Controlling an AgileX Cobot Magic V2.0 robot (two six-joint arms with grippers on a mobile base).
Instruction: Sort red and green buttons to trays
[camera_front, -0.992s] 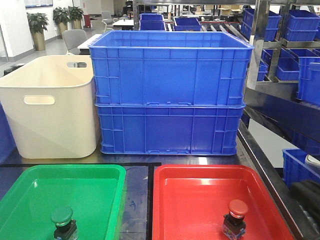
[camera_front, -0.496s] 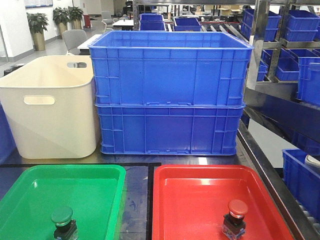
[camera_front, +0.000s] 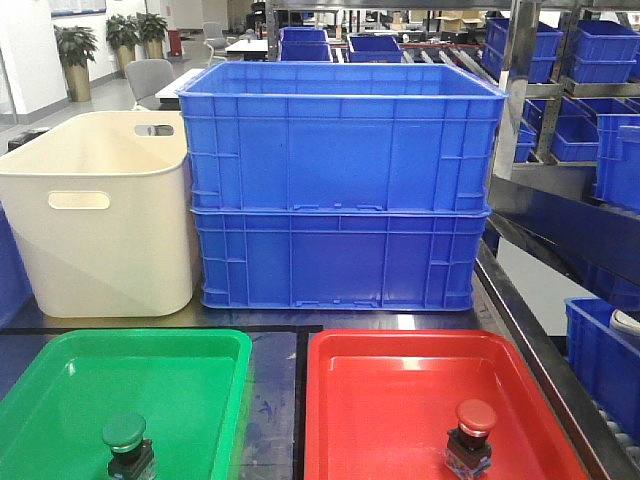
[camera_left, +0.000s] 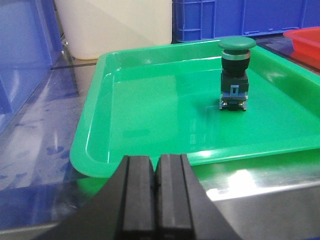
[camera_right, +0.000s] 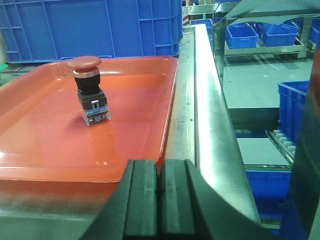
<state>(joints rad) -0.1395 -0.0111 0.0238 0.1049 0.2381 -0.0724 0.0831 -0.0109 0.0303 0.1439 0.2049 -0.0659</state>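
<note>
Warehouse shelving with blue bins fills the upper right of the front view, and an office area with potted plants (camera_front: 76, 45) sits at the upper left. Two stacked blue crates (camera_front: 340, 185) take up the middle of the frame, with a cream tub (camera_front: 100, 210) touching their left side, all standing on a dark, glossy table (camera_front: 272, 395). Along the lower edge lie the green tray (camera_front: 190, 375) on the left and the red tray (camera_front: 400, 385) on the right, side by side with a narrow strip of table between them. Upright in the green tray, near its lower middle, stands the green button (camera_front: 126, 445); upright in the red tray, toward its lower right, stands the red button (camera_front: 471, 433). In the wrist views, the left hand (camera_left: 155, 192) is clenched empty, fingers pressed together just outside the green tray's near rim, and the right hand (camera_right: 159, 195) is likewise clenched empty before the red tray's near rim.
</note>
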